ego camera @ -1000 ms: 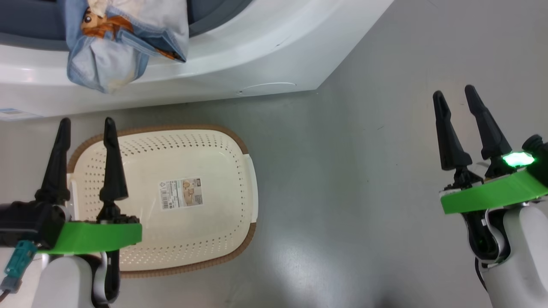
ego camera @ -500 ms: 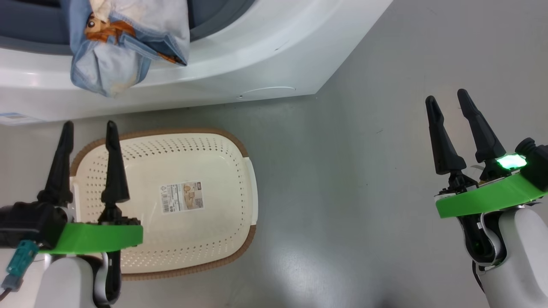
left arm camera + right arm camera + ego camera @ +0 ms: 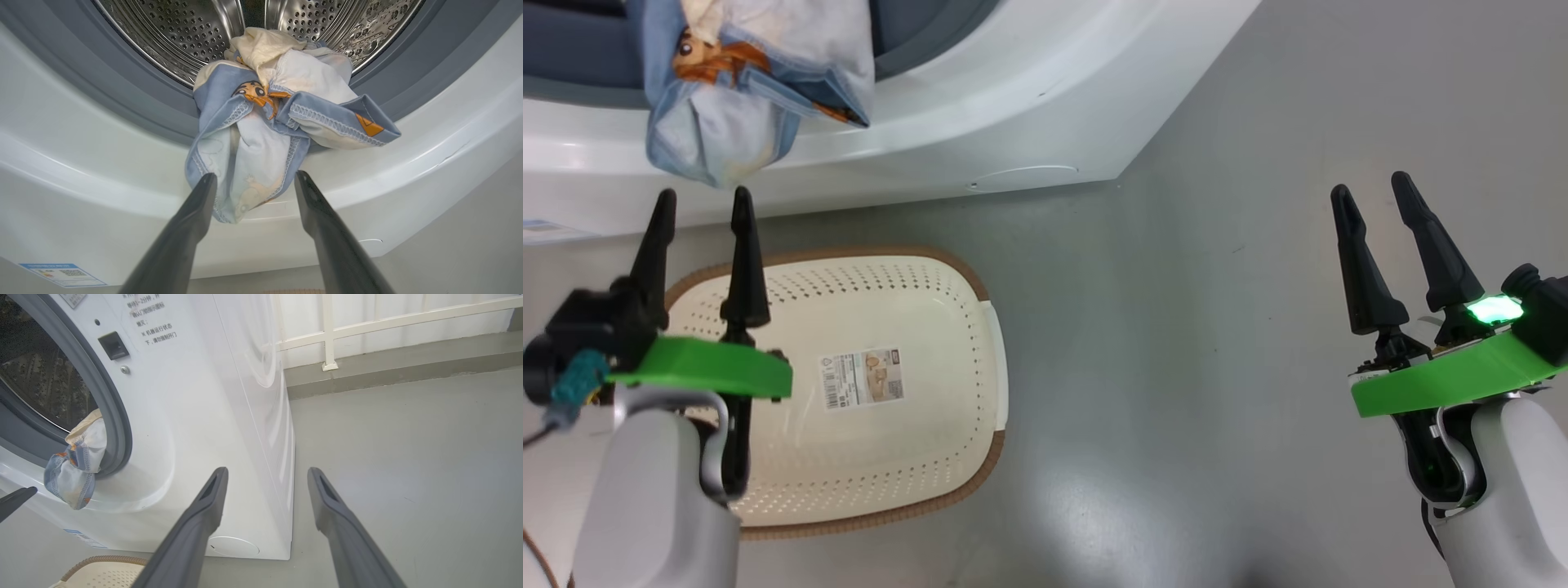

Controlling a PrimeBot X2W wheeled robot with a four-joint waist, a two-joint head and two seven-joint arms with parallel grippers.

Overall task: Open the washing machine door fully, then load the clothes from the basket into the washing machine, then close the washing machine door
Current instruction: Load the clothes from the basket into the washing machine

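Observation:
Light-blue bear-print clothes [image 3: 743,90] with cream pieces hang out over the grey gasket and white front lip of the washing machine [image 3: 980,122]; their upper part lies in the steel drum [image 3: 196,36]. My left gripper [image 3: 703,208] is open, its fingertips just below the hanging clothes [image 3: 261,134], over the far rim of the basket [image 3: 964,278], which holds nothing but its label sticker. My right gripper [image 3: 1372,192] is open over bare floor, right of the machine [image 3: 212,416]. The washing machine door is out of view.
Grey floor [image 3: 1192,351] stretches to the right of the basket and machine. A round service flap [image 3: 233,546] sits at the machine's lower corner, and a blue sticker [image 3: 61,274] at the lower left. A white railing [image 3: 327,335] stands behind.
My left gripper has come down and moved forward from over the basket toward the hanging clothes. The right gripper has shifted slightly left. The camera view has shifted a little.

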